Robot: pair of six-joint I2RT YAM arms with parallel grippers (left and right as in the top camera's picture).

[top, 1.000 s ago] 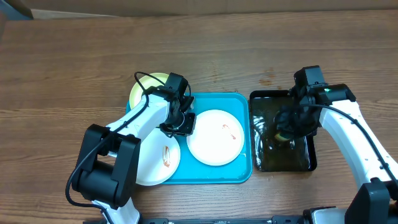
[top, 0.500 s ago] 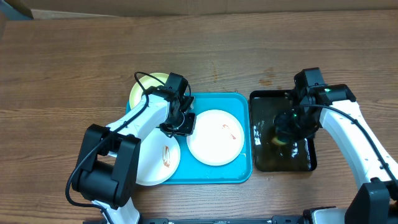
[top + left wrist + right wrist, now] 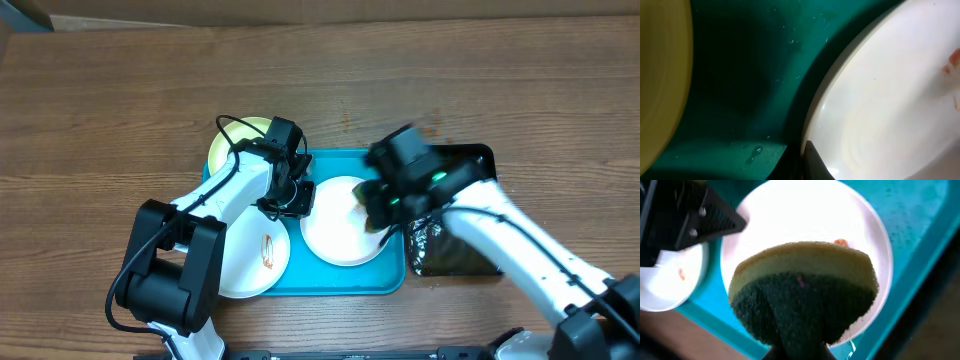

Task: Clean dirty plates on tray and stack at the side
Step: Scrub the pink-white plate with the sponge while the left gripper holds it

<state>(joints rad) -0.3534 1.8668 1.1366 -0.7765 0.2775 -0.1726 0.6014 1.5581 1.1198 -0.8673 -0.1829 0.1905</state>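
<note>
The turquoise tray [image 3: 350,285] holds a white plate [image 3: 335,235] with small red-brown smears in the middle. A second smeared white plate [image 3: 262,255] overlaps the tray's front left. The lime-green plate [image 3: 228,145] lies at its back left corner. My left gripper [image 3: 290,197] is shut on the middle plate's left rim, also shown in the left wrist view [image 3: 802,160]. My right gripper [image 3: 385,200], blurred, is shut on a yellow-and-green sponge [image 3: 802,295]. It holds the sponge just above the middle plate [image 3: 800,215].
A glossy black tray [image 3: 460,255] with liquid in it stands right of the turquoise tray. My right arm crosses above it. Brown wooden tabletop [image 3: 120,100] lies all around. Cardboard shows along the far edge.
My right arm has swung left from the black tray to over the middle white plate, carrying the sponge. The left arm and the plates have not moved.
</note>
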